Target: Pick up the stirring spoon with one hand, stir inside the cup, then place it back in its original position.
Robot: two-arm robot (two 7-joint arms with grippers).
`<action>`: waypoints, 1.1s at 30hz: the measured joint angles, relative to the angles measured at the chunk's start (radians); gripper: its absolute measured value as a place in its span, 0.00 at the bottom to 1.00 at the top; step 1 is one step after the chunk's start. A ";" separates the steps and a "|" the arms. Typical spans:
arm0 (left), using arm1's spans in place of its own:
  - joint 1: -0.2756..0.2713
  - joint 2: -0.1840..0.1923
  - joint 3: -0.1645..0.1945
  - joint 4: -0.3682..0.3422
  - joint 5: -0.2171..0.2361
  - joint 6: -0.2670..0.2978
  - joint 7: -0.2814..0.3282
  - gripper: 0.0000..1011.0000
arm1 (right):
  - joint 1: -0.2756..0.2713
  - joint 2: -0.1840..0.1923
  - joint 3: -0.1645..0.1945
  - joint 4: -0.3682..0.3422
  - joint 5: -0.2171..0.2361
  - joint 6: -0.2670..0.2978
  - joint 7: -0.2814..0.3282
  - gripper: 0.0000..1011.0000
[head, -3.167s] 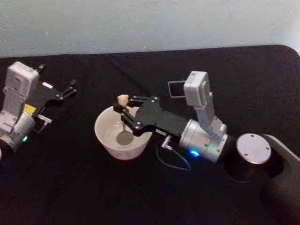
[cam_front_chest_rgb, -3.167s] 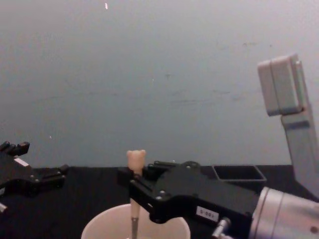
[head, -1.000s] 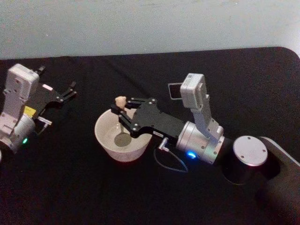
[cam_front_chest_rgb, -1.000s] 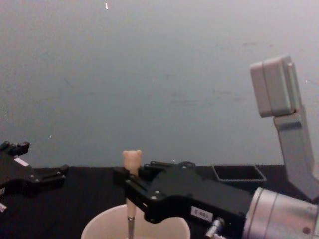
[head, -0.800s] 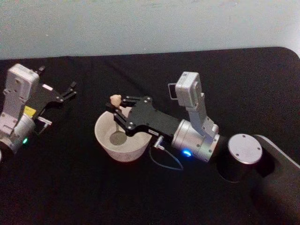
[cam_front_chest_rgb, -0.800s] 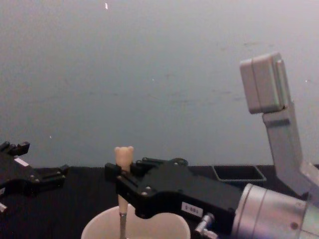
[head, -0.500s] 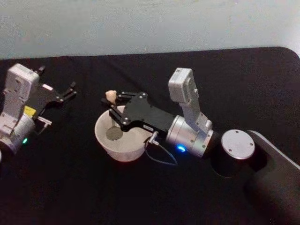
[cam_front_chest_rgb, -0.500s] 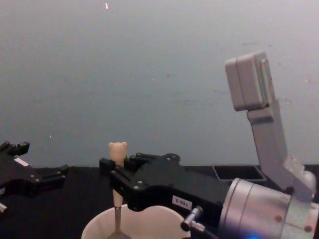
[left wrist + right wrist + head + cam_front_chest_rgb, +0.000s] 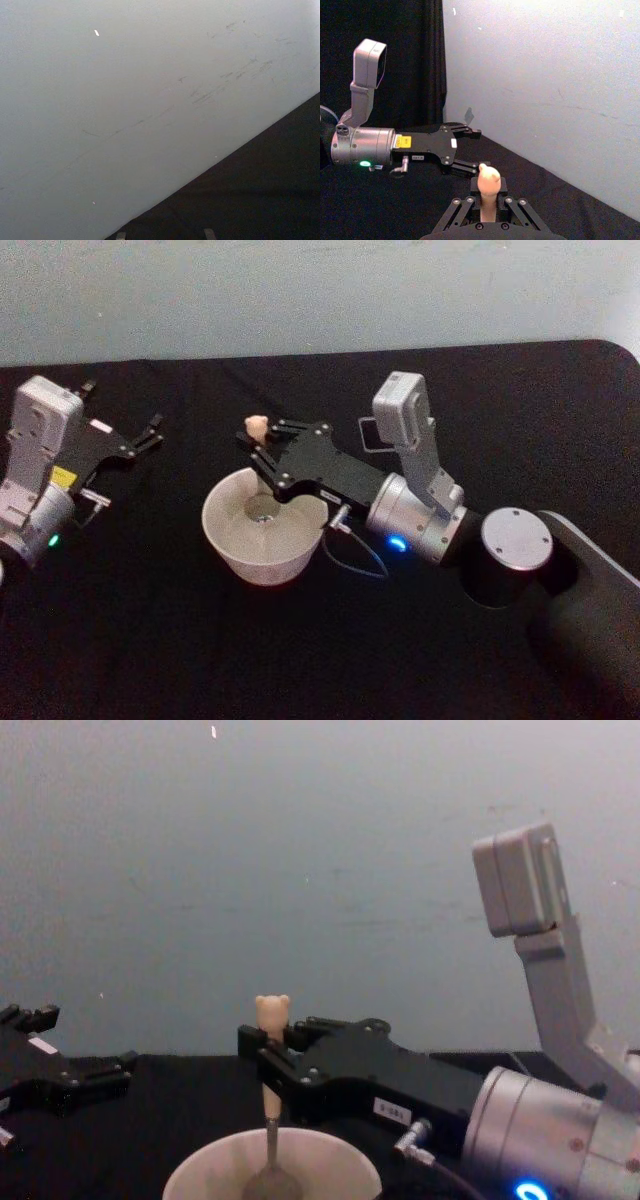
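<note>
My right gripper [image 9: 262, 448] is shut on the cream handle of the stirring spoon [image 9: 256, 425], just below its bear head. The spoon [image 9: 270, 1095] stands nearly upright, its silver bowl down inside the pale cup [image 9: 216, 531] near the middle. From the chest the cup [image 9: 200, 1172] shows low in front, with the right gripper [image 9: 266, 1058] just above its rim. The right wrist view has the bear head of the spoon [image 9: 488, 178] sticking up between the jaws. My left gripper [image 9: 155, 429] rests open at the far left of the table, well away from the cup. The dark grey holder [image 9: 369, 432] is partly hidden behind the right wrist camera.
A black cloth [image 9: 300, 640] covers the table, with a pale wall [image 9: 320, 290] close behind its far edge. A thin cable [image 9: 355, 565] loops off the right wrist beside the cup. The left gripper [image 9: 479, 149] shows open in the right wrist view.
The right gripper has swung the spoon from the cup's left side back toward the middle and far side, the spoon bowl sweeping across inside the cup. The left arm has stayed still.
</note>
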 joint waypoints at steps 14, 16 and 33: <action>0.000 0.000 0.000 0.000 0.000 0.000 0.000 0.99 | -0.030 0.022 0.007 -0.037 0.000 0.015 0.005 0.18; 0.000 0.000 0.000 0.000 0.000 0.000 0.000 0.99 | -0.030 0.022 0.010 -0.044 0.002 0.014 0.004 0.18; 0.000 0.000 0.000 0.000 0.000 0.000 0.000 0.99 | -0.029 0.053 0.051 -0.181 0.034 0.019 -0.007 0.18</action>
